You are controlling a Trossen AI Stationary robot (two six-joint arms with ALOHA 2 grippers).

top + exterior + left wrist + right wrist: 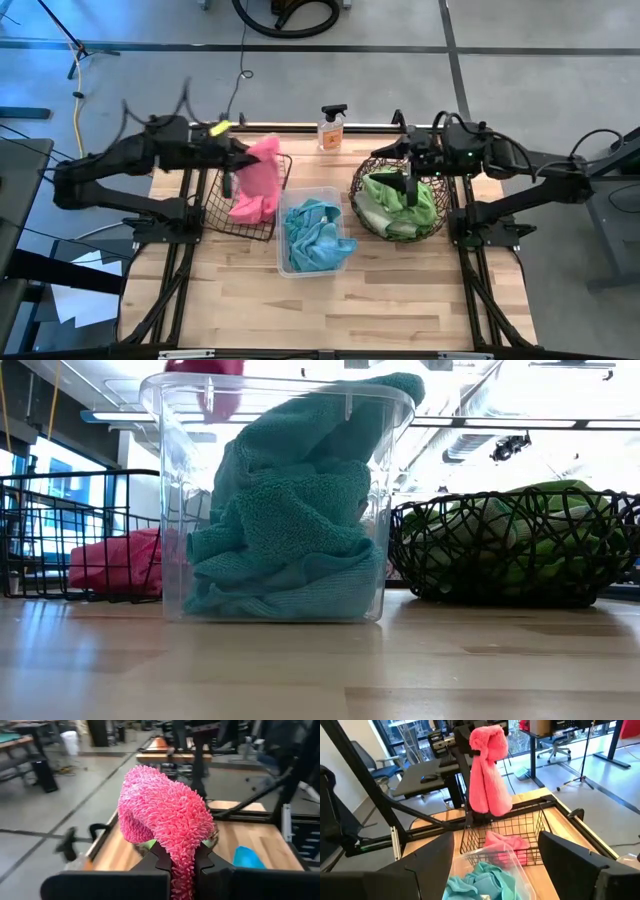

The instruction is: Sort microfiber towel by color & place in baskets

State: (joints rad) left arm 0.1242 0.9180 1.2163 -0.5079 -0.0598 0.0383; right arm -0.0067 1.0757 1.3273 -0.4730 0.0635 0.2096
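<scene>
Left pincer [182, 865] is pinching a pink towel [165, 815] and dangling it over the black wire basket [215, 200] on the left of the table, so I'd say next up is just letting go. Right pincer [408, 185] hangs spread over the round woven basket [362, 182] of green towels [395, 200]; teal ones [315, 235] fill the clear tub [335, 190] between.

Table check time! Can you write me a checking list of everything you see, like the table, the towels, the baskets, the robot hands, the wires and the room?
Surface: wooden table, bare at the front.
Job's things: pink towels in wire basket; teal towels in clear tub; green towels in woven basket.
Clutter: spray bottle at the back edge.
Grippers: left gripper shut on a hanging pink towel over the wire basket; right gripper open above the woven basket.
Cables: yellow cable on the floor.
Surroundings: desks, chairs.
</scene>
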